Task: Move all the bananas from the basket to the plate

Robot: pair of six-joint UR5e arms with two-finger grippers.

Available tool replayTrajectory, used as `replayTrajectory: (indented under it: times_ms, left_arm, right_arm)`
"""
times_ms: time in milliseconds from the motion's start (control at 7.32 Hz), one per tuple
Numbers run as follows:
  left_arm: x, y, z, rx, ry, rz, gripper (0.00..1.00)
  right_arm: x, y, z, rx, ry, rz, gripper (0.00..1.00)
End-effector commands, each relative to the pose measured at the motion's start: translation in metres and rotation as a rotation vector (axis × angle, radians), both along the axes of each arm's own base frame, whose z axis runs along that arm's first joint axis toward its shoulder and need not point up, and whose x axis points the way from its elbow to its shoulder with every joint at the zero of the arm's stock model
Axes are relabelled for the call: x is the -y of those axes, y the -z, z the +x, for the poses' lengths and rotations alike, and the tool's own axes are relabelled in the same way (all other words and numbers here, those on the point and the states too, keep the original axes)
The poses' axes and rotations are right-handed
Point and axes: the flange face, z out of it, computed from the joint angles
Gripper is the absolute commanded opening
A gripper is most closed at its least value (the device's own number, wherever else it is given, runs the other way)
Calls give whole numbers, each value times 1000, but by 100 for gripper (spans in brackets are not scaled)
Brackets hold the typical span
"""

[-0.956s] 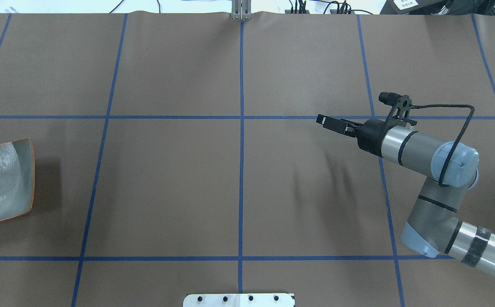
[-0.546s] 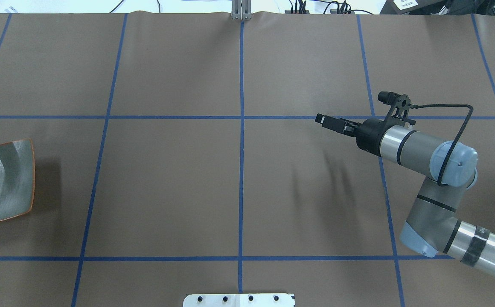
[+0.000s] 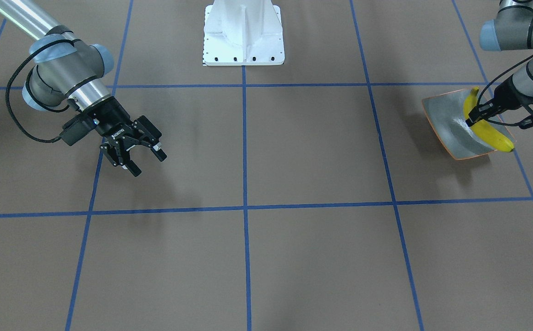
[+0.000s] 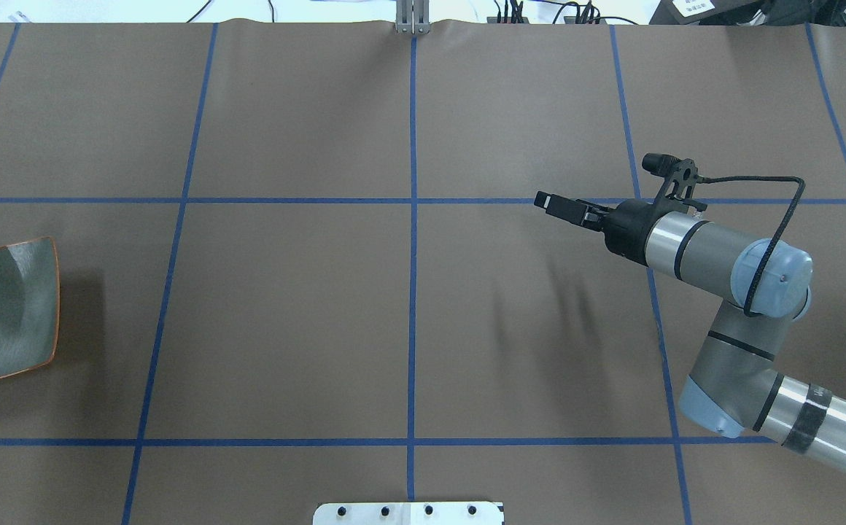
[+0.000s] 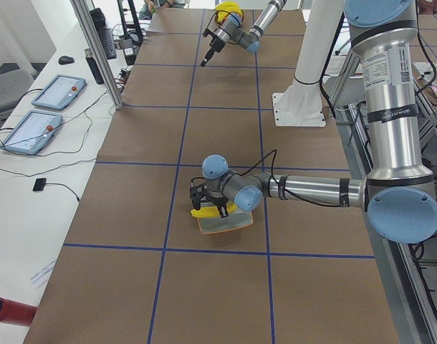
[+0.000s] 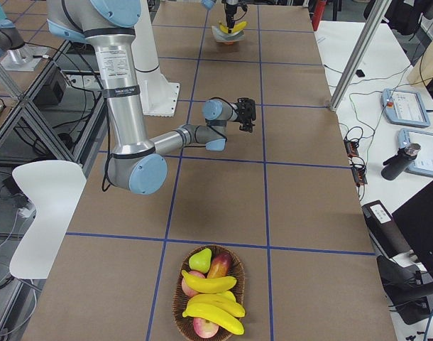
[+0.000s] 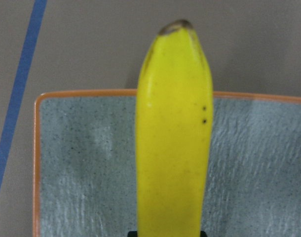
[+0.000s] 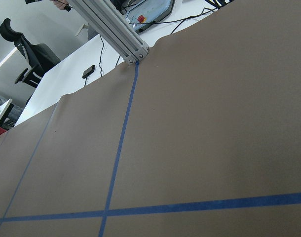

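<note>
- The left gripper (image 3: pixel 473 119) is closed around one banana (image 3: pixel 488 133), a finger on each side near its middle, and holds it over the plate (image 3: pixel 445 120).
- In the left wrist view the banana runs from 6 to 12 o'clock across the plate, and its dark tip reaches past the rim at 12 o'clock.
- Whether the banana touches the plate cannot be told.
- In the overhead view the plate lies at the 9 o'clock edge of the table (image 4: pixel 292 306), partly cut off.
- The right gripper (image 3: pixel 149 164) hangs above the table with its jaws spread wide and nothing between them, toward 3 o'clock of the table's middle in the overhead view.
- In the exterior right view the basket (image 6: pixel 179 307) sits at 6 o'clock, well apart from the plate.
- It holds more bananas (image 6: pixel 211 285) among other fruit (image 6: pixel 199 260).
</note>
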Motion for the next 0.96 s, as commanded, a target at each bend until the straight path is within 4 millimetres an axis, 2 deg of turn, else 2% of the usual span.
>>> replayTrajectory:
  times_ms: [0, 410, 546, 683, 820]
  left_arm:
    - [1, 0, 3, -2, -5, 0, 10]
    - [-4, -2, 13, 0, -31, -2, 23]
    - [-5, -4, 15, 3, -35, -4, 34]
    - [-6, -5, 17, 3, -42, -4, 37]
    - [-7, -7, 17, 5, -45, -5, 56]
  right_arm:
    - [0, 1, 0, 2, 0, 1, 100]
    - [0, 2, 0, 8, 0, -4, 100]
    - [0, 2, 0, 8, 0, -4, 100]
    - [0, 2, 0, 8, 0, -4, 100]
    - [0, 3, 0, 10, 0, -3, 100]
